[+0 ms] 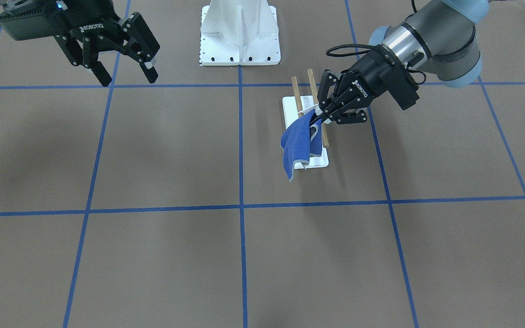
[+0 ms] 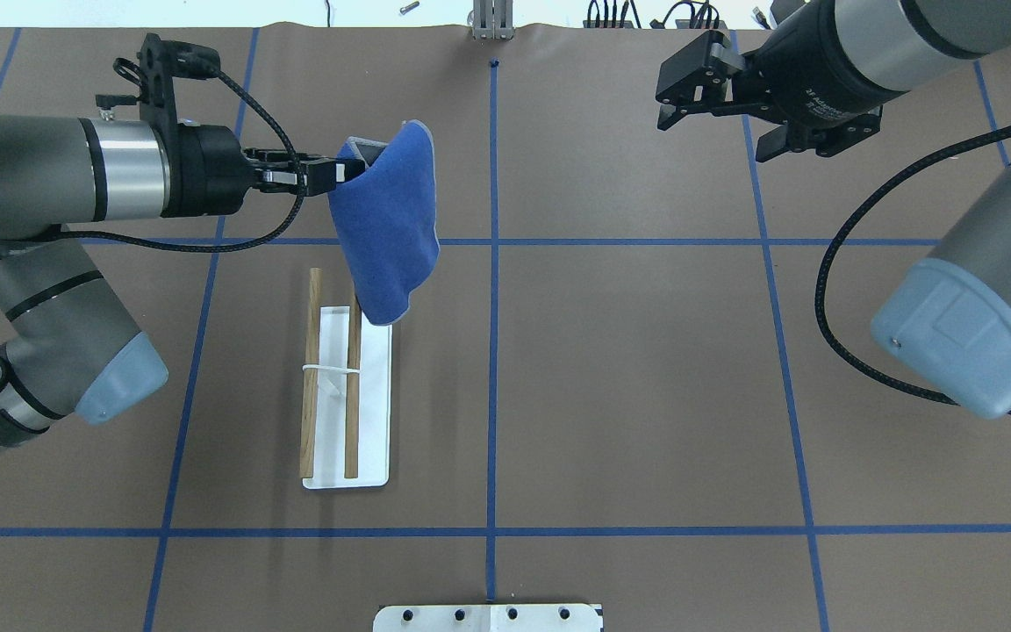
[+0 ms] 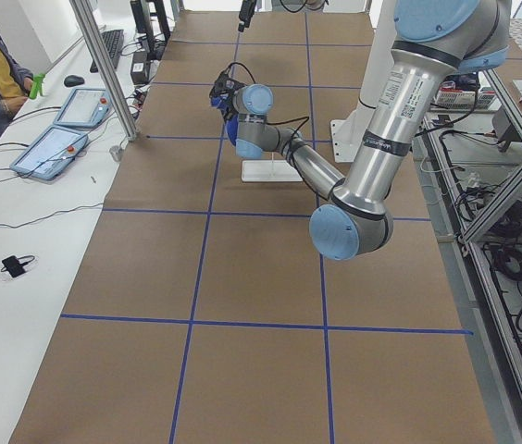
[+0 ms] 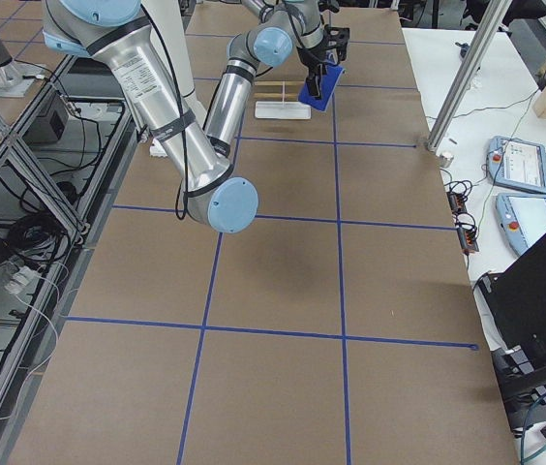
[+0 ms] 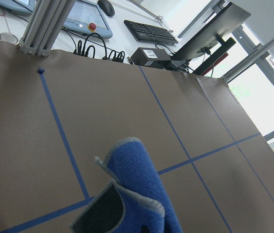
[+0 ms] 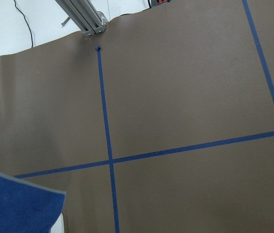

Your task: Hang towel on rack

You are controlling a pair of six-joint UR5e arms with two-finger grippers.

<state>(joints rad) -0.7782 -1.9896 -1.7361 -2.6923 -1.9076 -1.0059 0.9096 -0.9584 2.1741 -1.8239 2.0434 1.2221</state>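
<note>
My left gripper (image 2: 330, 175) is shut on the top corner of the towel (image 2: 387, 228), which hangs blue side out with a little dark grey showing at the fold. The towel hangs over the far end of the rack (image 2: 369, 404), its lower tip overlapping one wooden dowel (image 2: 353, 386); I cannot tell whether it touches. In the front-facing view the left gripper (image 1: 319, 116) holds the towel (image 1: 296, 143) across the dowels (image 1: 295, 91) above the white base (image 1: 319, 160). The towel also shows in the left wrist view (image 5: 137, 194). My right gripper (image 1: 128, 77) is open and empty, far off to the side.
A larger white bolted pedestal (image 1: 239, 36) stands at the robot's side of the table, near the rack. Blue tape lines cross the brown table (image 2: 646, 395). An edge of the towel shows in the right wrist view (image 6: 15, 204).
</note>
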